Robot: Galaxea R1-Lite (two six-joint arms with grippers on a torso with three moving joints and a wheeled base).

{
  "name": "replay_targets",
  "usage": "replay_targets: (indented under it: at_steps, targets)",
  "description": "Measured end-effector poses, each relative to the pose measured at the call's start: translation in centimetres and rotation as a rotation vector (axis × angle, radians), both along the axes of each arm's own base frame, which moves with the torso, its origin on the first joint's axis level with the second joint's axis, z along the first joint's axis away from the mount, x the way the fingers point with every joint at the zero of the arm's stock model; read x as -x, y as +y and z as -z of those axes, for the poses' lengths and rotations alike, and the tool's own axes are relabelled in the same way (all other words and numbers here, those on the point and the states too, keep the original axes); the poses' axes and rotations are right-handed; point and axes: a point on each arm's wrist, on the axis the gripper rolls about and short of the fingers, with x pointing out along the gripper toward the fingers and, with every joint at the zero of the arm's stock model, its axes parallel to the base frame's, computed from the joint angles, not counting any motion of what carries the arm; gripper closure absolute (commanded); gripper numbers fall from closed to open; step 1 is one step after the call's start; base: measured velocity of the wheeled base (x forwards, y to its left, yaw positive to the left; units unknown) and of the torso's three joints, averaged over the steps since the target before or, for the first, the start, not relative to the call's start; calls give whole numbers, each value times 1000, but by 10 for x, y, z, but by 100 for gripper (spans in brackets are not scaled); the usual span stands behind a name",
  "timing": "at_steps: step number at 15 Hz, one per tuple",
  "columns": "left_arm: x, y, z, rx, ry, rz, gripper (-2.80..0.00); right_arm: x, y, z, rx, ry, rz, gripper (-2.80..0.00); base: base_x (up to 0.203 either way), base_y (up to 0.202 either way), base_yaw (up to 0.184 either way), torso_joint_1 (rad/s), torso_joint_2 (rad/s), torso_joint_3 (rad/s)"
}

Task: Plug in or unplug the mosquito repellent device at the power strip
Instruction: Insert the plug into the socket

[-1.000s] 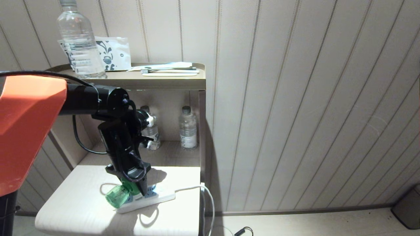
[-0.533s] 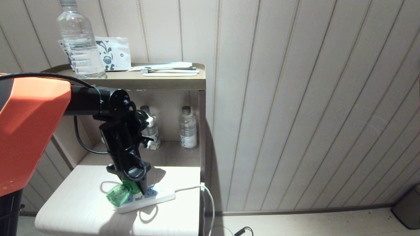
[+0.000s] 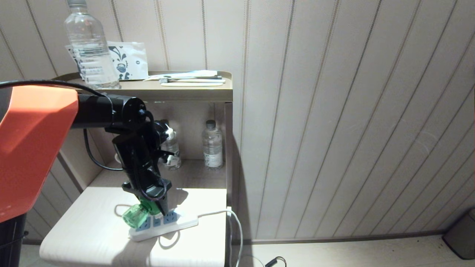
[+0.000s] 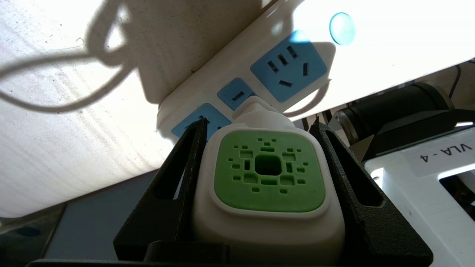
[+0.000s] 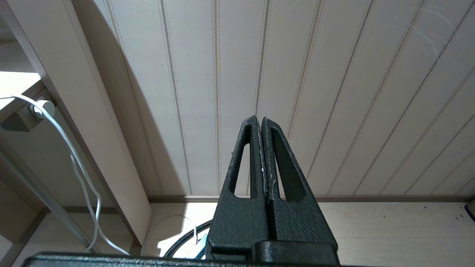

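Gripping the mosquito repellent device [image 4: 267, 185], a small white plug-in head with a green perforated top and a translucent green bottle [image 3: 134, 217], the left tool [image 3: 154, 209] points down over the pale wooden tabletop [image 3: 92, 237]. Both black fingers [image 4: 178, 193] press against the device's white sides. The device sits tilted at the near end of the power strip [image 3: 163, 224], a long slim white bar with blue sockets; whether its prongs are seated cannot be told. In the left wrist view, blue sockets show just beyond the device. A white cord [image 3: 219, 213] leaves the strip's far end and drops over the tabletop edge.

The right tool [image 5: 261, 122] hangs parked facing the panelled wall [image 5: 334, 92], its fingers pressed together, holding nothing.
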Motion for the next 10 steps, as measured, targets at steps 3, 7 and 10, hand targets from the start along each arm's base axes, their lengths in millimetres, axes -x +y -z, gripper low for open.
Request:
replay_targets:
  at_steps: [3, 7, 10]
  targets:
    - [-1, 2, 4, -5, 14, -7, 0, 0, 0, 0, 0, 0, 0, 0, 0, 0, 0, 0, 0, 0]
    - [-3, 5, 7, -7, 22, -15, 0, 0, 0, 0, 0, 0, 0, 0, 0, 0, 0, 0, 0, 0]
    - [-3, 6, 8, -8, 25, -7, 0, 0, 0, 0, 0, 0, 0, 0, 0, 0, 0, 0, 0, 0]
